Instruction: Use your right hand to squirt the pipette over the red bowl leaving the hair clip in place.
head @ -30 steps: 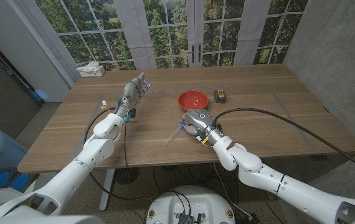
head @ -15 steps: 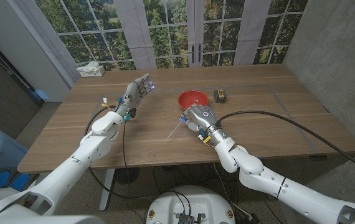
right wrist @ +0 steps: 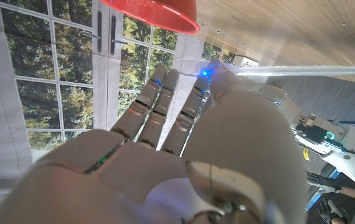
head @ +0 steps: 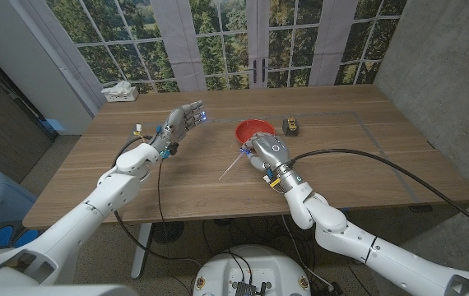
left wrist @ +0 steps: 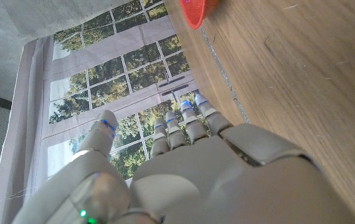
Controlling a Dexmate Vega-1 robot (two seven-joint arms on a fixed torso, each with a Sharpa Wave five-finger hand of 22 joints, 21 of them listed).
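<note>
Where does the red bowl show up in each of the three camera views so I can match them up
Head view: the red bowl sits mid-table, just beyond the right hand.
Left wrist view: a slice of its rim shows at the top edge, past the left hand.
Right wrist view: its rim shows at the top, beyond the hand's fingers.
Shared landmark: the windows behind the table.

Paned windows (head: 243, 41) show trees, seemingly daylit.
</note>
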